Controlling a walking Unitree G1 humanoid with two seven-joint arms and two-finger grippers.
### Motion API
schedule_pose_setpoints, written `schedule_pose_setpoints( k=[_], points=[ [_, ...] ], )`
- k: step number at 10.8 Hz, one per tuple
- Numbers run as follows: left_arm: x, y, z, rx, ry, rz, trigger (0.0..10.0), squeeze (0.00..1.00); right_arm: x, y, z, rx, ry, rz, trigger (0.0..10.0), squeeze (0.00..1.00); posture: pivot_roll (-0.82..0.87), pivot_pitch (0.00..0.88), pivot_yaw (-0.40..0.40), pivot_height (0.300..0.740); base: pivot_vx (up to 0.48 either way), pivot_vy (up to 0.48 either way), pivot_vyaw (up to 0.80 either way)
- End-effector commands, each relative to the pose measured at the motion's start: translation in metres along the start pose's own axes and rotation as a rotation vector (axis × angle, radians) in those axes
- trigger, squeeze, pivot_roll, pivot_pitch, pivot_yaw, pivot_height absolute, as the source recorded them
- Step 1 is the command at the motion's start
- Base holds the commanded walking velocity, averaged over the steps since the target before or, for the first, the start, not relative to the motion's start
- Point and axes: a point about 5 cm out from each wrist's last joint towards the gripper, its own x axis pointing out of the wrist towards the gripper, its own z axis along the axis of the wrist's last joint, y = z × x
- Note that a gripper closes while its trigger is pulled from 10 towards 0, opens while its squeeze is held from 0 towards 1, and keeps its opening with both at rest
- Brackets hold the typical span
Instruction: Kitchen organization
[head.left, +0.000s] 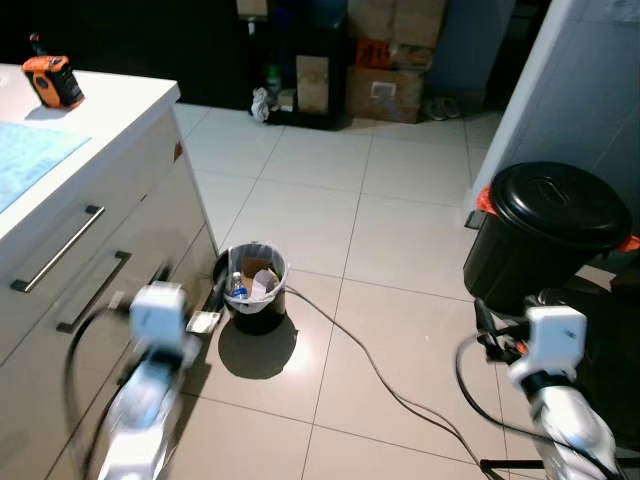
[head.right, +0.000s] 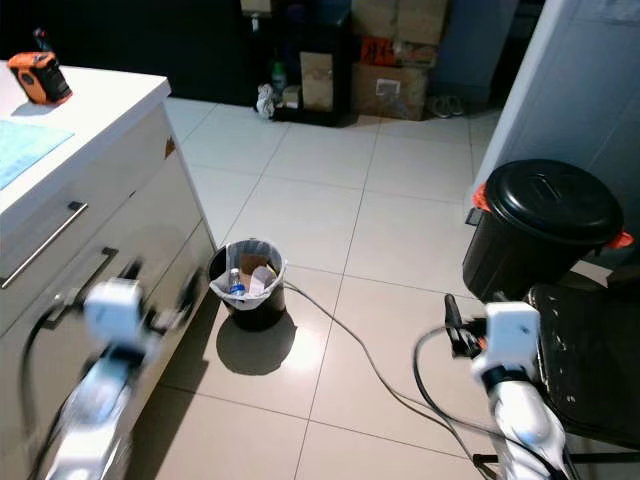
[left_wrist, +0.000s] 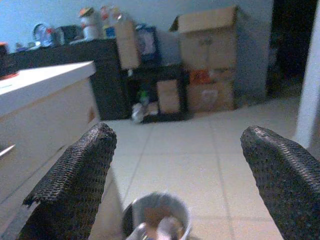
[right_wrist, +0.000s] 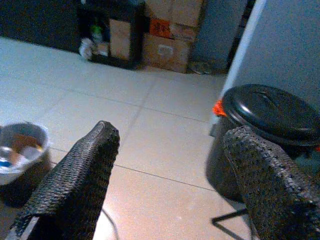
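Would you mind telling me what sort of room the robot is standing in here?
Most likely a home kitchen: a white counter with handled drawers on the left, a small waste bin on the tiled floor, and a black lidded bin to the right. Cardboard boxes suggest storage beyond.

Home kitchen: drawer counter (head.left: 95, 130), waste bin (head.left: 256, 288).

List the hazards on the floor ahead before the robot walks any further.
1. A grey cable snakes across the tiles from the small waste bin toward the robot's feet; a step could snag it and likely tip the bin.
2. The left gripper, open, is blurred beside the drawer handles, so a swing might strike the cabinet.
3. The black lidded bin stands close by the right gripper; a turn could knock it.
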Motion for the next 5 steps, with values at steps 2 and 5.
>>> schedule_pose_setpoints(
  k=[2, 5],
  points=[
    [0.011, -0.017, -0.009, -0.015, 0.064, -0.008, 10.0, 0.0, 0.012, 0.006, 0.004, 0.02, -0.012, -0.051, 10.0, 0.0, -0.08, 0.0, 0.047, 0.74, 0.0, 0.0, 0.0],
    [-0.001, -0.009, -0.014, 0.007, 0.13, 0.035, 10.0, 0.0, 0.016, 0.012, 0.013, 0.022, -0.016, -0.038, 10.0, 0.0, -0.07, 0.0, 0.029, 0.74, 0.0, 0.0, 0.0]
  ],
)
